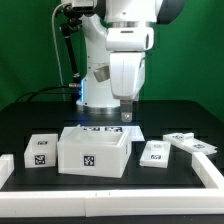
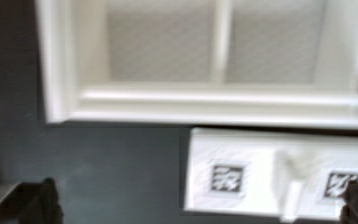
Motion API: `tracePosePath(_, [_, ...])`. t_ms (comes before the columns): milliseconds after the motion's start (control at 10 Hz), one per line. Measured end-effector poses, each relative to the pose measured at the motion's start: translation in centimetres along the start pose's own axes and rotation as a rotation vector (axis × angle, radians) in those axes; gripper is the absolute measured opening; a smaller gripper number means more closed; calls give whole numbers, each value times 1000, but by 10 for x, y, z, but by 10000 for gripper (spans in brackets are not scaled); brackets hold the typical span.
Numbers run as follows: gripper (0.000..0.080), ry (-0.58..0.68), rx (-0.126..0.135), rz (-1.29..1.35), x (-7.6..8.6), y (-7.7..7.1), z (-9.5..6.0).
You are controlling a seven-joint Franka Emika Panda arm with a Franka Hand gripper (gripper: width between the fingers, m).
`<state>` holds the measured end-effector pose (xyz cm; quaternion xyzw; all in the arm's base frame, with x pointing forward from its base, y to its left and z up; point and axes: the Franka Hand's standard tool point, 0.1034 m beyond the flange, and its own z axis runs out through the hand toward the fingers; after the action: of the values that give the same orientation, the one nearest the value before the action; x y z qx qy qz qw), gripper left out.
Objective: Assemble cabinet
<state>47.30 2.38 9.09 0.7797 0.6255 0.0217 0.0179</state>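
The white cabinet body [image 1: 93,152] stands in the middle of the table, a tag on its front. In the wrist view its open frame [image 2: 211,105] shows two compartments split by a bar. My gripper [image 1: 125,114] hangs high by the body's right side, near the closer flat tagged part. It is open and empty. In the wrist view the gripper [image 2: 197,208] has its dark fingertips [image 2: 34,205] far apart at the picture's edges, with a flat tagged part between them.
A small white tagged block [image 1: 41,150] lies to the exterior view's left of the body. Two flat tagged parts [image 1: 157,153] [image 1: 192,144] lie to its right. A white rail [image 1: 120,186] borders the table's front and sides.
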Motion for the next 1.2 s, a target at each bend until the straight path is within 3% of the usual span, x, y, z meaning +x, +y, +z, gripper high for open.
tracePosePath(100, [798,-4,13,4,-3,-6,4])
tracePosePath(500, [798,-4,10,7,-4,-4,3])
tracePosePath(700, [798,-5,15,19,-20,-17,12])
tracePosePath(900, [798,-10,42,31,-35,-36,22])
tracePosePath(1200, [798,-5,54,46,-43,-51,37])
